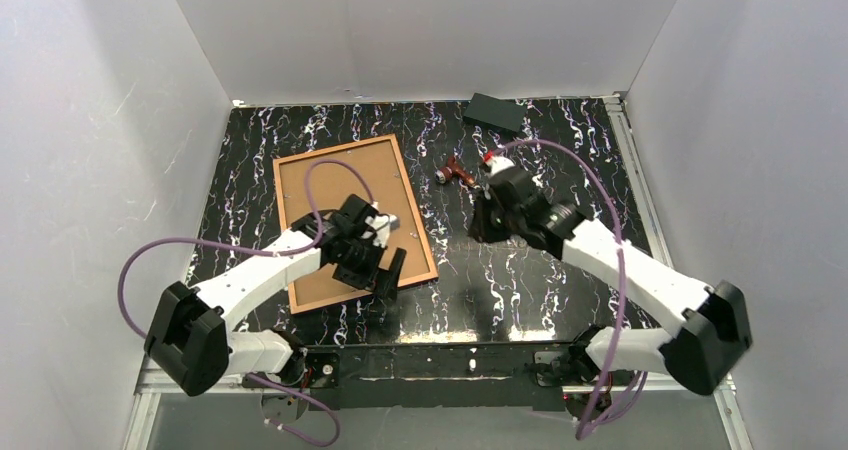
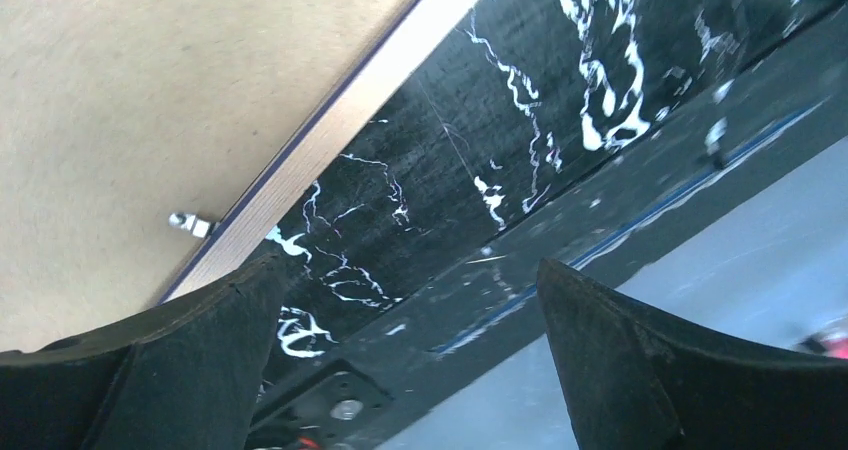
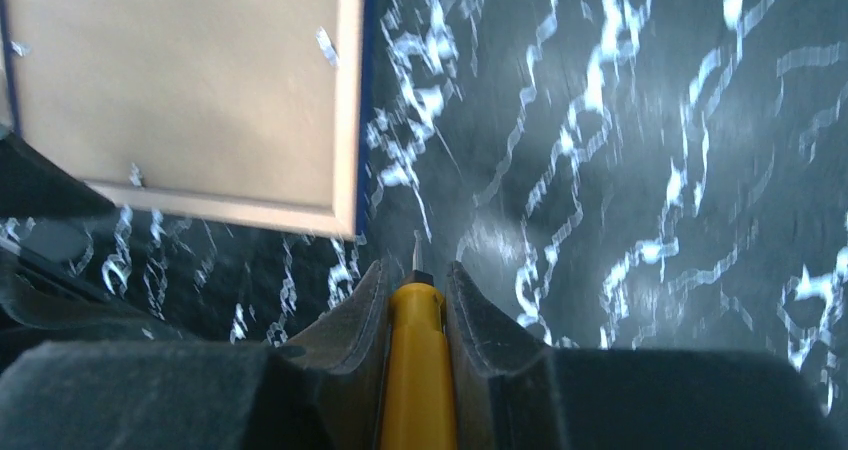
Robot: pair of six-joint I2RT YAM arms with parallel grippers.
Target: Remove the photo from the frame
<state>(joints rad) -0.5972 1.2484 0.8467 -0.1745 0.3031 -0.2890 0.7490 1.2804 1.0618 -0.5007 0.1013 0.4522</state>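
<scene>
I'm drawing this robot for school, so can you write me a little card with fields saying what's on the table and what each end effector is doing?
frame: lying flat on table, back side up
photo: inside frame, brown board back showing
left end effector: open, empty, over frame's near right edge
right end effector: shut on yellow tool, thin metal tip sticking out
black block: far edge of table

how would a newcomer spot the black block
Look at the far edge of the black, white-veined table, right of centre. The flat dark rectangular block lies by the back wall. It is plain, and larger than the small reddish object nearer.
</scene>
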